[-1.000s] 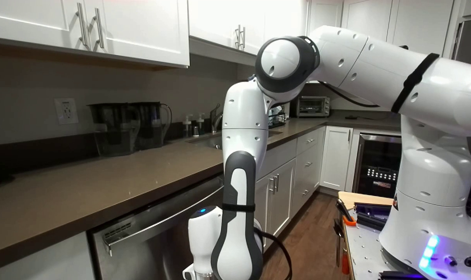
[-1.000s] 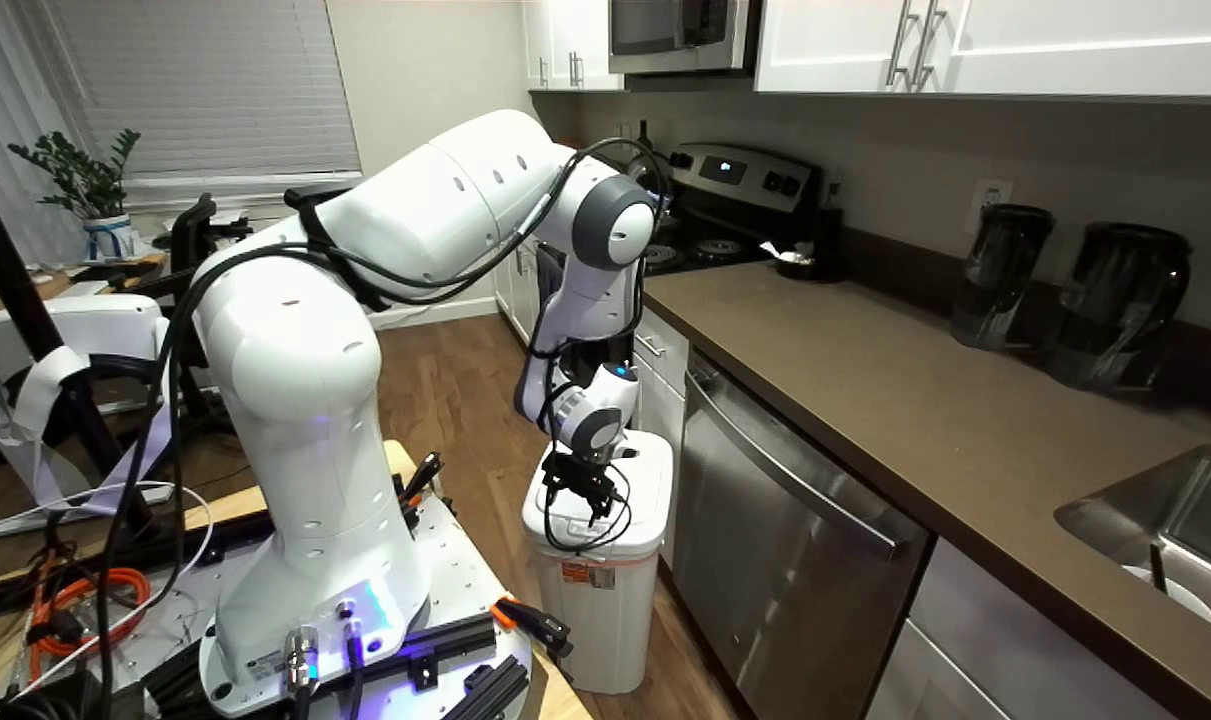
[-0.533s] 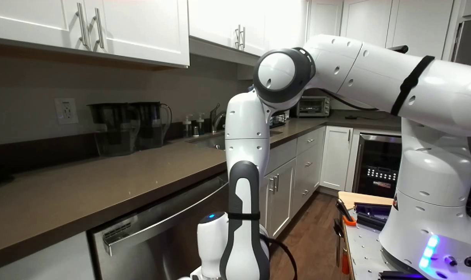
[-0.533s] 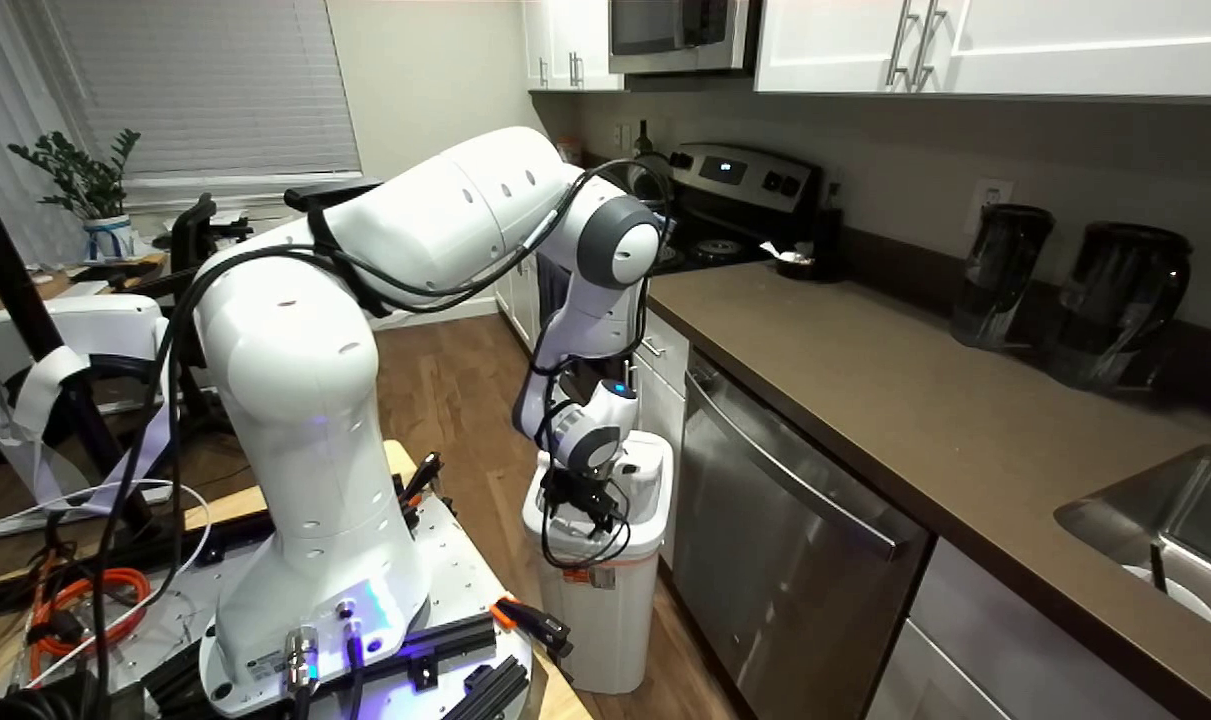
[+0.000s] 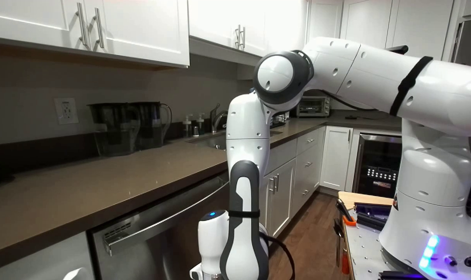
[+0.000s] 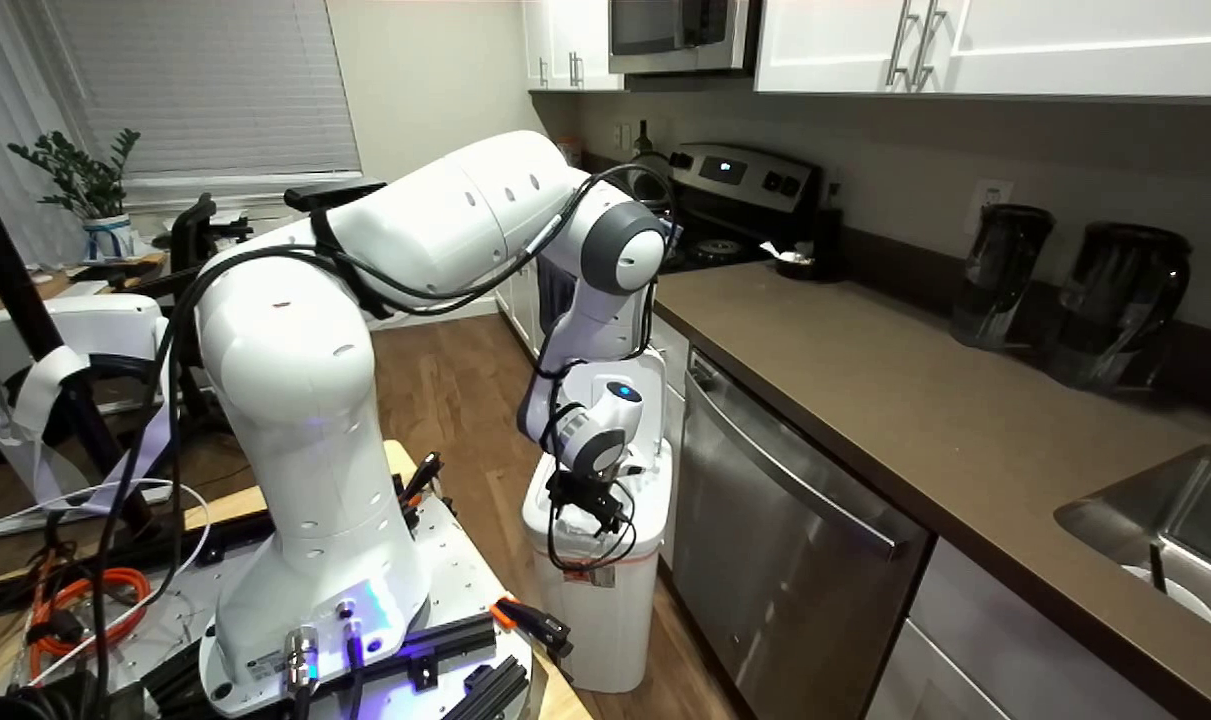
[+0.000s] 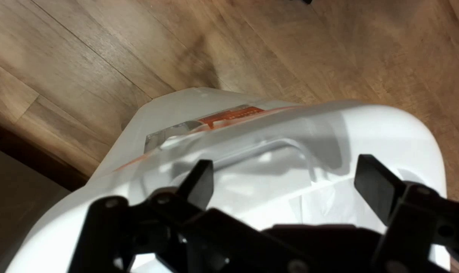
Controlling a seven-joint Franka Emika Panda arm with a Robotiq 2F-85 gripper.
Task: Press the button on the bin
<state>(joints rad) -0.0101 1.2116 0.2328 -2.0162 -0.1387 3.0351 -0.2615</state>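
Note:
The white bin (image 6: 605, 625) stands on the floor beside the dishwasher. Its lid (image 6: 630, 385) stands raised behind my wrist in that exterior view. A white edge, probably the lid (image 5: 77, 274), shows at the bottom left of an exterior view. In the wrist view the bin's white front rim (image 7: 388, 129) and the white liner inside lie below my gripper (image 7: 286, 182). Its two fingers are wide apart with nothing between them. In an exterior view my gripper (image 6: 590, 500) is over the front part of the bin. I cannot make out the button; it is hidden or too indistinct.
The steel dishwasher (image 6: 765, 520) and the brown counter (image 6: 865, 380) run along one side of the bin. The robot's table (image 6: 475, 560), with a black and orange clamp (image 6: 535, 622) at its edge, is on the other side. Loose cables hang by the gripper.
The lid was shut, then partly lifted, and now stands upright. My arm first moved down toward the bin's front and has since shifted only slightly.

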